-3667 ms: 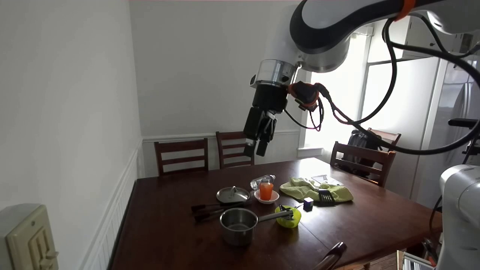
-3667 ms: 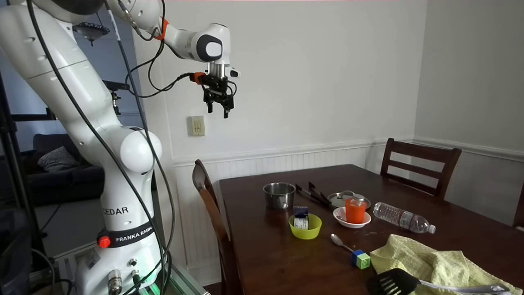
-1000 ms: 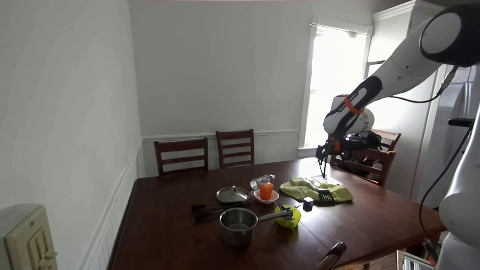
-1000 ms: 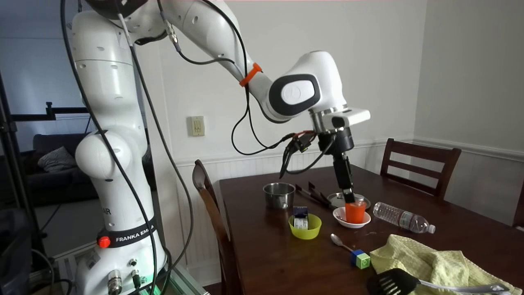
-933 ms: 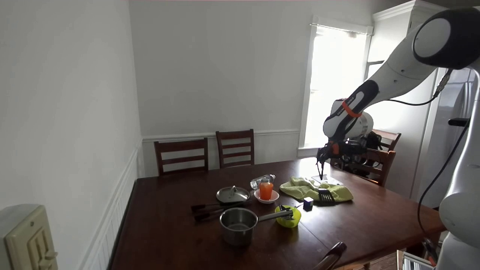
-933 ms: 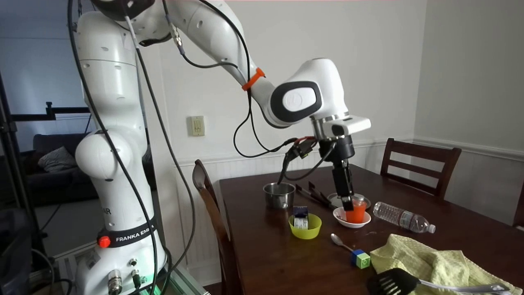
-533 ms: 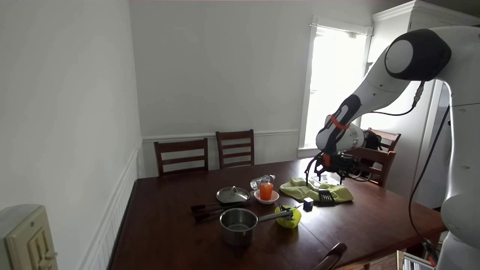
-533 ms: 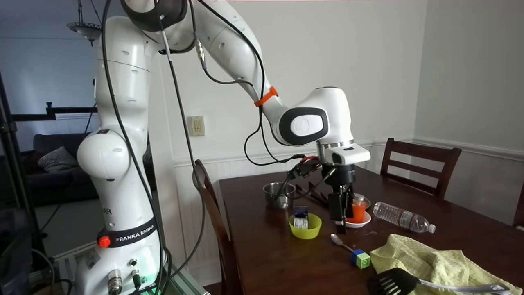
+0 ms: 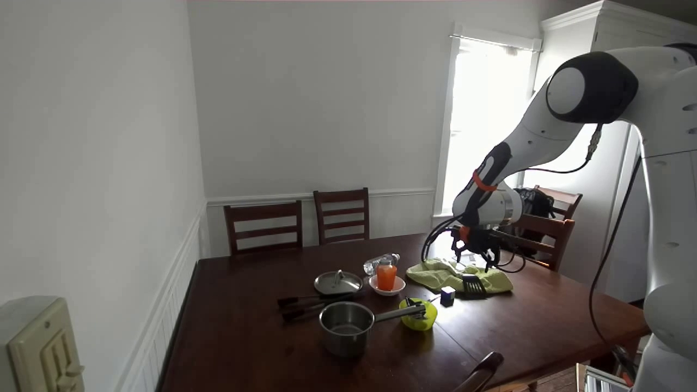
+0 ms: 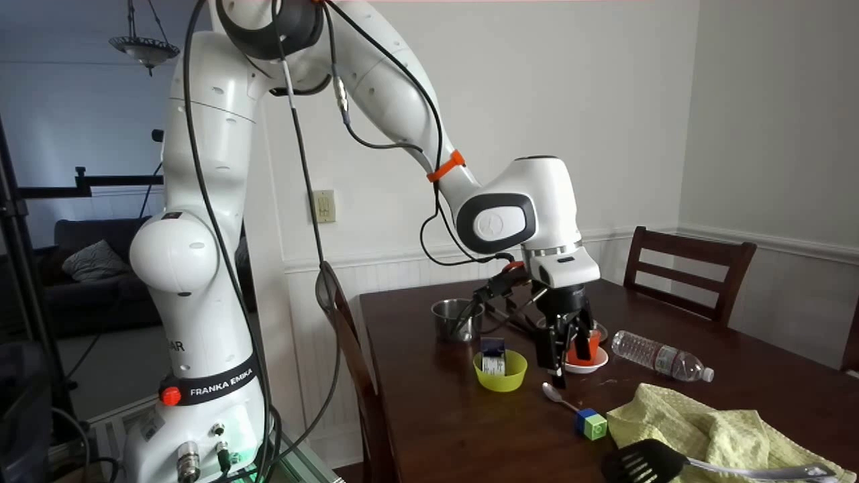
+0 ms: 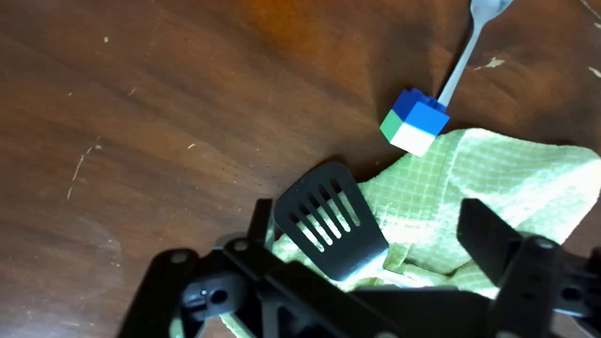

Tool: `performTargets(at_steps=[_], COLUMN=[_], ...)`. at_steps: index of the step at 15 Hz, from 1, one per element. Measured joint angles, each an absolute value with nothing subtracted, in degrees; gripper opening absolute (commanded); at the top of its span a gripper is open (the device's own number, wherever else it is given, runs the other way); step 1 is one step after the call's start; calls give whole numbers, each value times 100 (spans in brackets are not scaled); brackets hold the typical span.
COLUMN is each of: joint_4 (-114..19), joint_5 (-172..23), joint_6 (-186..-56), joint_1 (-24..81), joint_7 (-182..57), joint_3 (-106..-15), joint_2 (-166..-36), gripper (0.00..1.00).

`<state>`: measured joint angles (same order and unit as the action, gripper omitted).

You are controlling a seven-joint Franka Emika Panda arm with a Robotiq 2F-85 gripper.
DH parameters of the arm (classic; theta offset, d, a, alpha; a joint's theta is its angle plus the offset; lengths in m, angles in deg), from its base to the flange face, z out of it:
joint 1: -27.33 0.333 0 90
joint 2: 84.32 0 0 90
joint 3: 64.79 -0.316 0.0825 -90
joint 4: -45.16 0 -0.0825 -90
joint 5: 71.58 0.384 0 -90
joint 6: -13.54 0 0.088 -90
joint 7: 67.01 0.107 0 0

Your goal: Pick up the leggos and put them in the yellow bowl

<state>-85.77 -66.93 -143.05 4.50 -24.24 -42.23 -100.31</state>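
The gripper (image 11: 366, 209) is held wide above the table (image 10: 443, 416). The bricks (image 10: 590, 424) are seen just beside the towel (image 10: 698, 426), apart from the bowl (image 10: 500, 384), which is set in from the table's edge.

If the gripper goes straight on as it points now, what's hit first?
Likely the black spatula head, lying partly over the towel. Depth is unclear; the gripper might just miss it and meet the table beside it.
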Motion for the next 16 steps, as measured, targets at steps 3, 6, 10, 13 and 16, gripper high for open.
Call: performTargets(at_steps=[3,6,10,13,16], joint_4=[-8440,-8015,-7415,-7015,-6655], joint_5=[-5756,-4907,-4431,-4415,-4414], joint_6=[-14867,-15163,-15137,-14655,-14069], joint_1=[452,444,412,358,237], joint_7=[-2238,-1891,-1625,-1586,-1585], joint_3=[-4305,-4489,-4707,-4749,-4762], joint_2=[-10709,-11482,-12069,-12241,-12362], gripper=[100,100,100,83,57])
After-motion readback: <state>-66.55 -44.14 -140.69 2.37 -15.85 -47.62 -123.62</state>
